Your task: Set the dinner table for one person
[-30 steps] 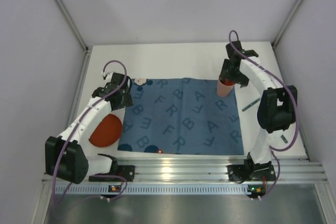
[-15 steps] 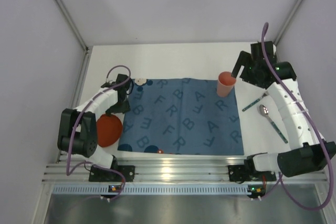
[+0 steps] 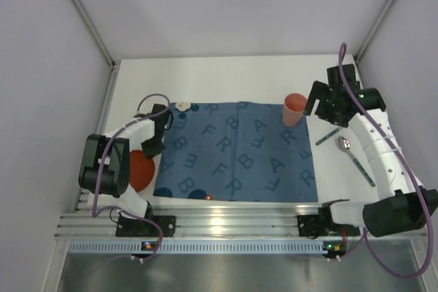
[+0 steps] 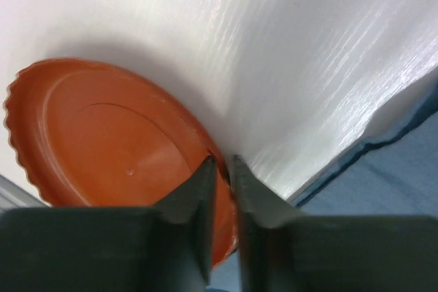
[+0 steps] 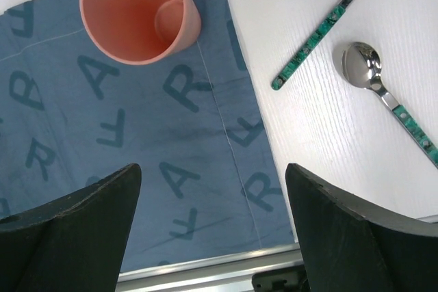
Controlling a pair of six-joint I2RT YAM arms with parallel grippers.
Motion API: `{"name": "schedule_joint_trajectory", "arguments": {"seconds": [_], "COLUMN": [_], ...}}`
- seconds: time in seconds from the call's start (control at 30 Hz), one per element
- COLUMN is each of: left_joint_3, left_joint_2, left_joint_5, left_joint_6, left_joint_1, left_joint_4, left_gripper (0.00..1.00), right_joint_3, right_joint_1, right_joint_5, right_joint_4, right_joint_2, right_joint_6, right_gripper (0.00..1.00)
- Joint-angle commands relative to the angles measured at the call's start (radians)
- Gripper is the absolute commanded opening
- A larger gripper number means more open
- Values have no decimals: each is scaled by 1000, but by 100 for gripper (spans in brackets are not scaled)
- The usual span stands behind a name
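Observation:
An orange plate with a scalloped rim lies on the white dinner table, left of the blue letter-print mat. My left gripper is shut on the plate's right rim, one finger on each side. A pink cup stands upright on the mat's far right corner. My right gripper hovers open over the mat's right edge, to the right of the cup, holding nothing.
A spoon and another utensil with a green patterned handle lie on the table right of the mat. A small pale face is printed at the mat's far left corner. The aluminium rail runs along the near edge.
My left gripper's jaws have closed onto the plate's rim. My right gripper left the cup a second ago, swung right and opened wider, then edged slightly nearer.

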Motion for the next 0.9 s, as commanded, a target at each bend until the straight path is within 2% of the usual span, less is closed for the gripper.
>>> {"name": "schedule_joint_trajectory", "arguments": {"seconds": [0.0,0.07,0.2,0.33,0.37,0.47,0.5,0.57,0.6,0.7,0.87], "left_joint_3": [-17,1,96,301,340,507,548,662,696,786,872], "left_joint_2": [36,42,-37,-108,-112,-85,-48,-1,53,160,343], "left_joint_5": [2,-7,-53,-38,-33,-41,-46,-41,-38,-7,19], "left_joint_6": [-10,0,35,32,23,-51,-74,-144,-169,-243,-269], "left_joint_1": [29,40,43,7,-16,-162,-259,-360,-450,-594,-739], "left_joint_4": [62,49,-62,-175,-192,-293,-341,-378,-390,-399,-363], "left_gripper": [16,0,0,0,0,0,0,0,0,0,0], "right_joint_3": [65,78,110,145,148,137,130,107,99,85,93], "right_joint_1": [-18,-23,-27,-30,-30,-30,-30,-32,-32,-32,-36], "right_joint_5": [-4,-12,-13,-18,-24,-41,-43,-44,-41,-18,19], "right_joint_4": [-24,-30,-62,-88,-94,-120,-128,-136,-149,-189,-275], "right_joint_2": [-38,-46,-72,-112,-118,-143,-155,-193,-207,-258,-330], "right_joint_6": [-35,-41,-47,-48,-41,-17,-5,5,8,14,20], "right_gripper": [87,87,86,87,92,100,100,100,100,100,100]}}
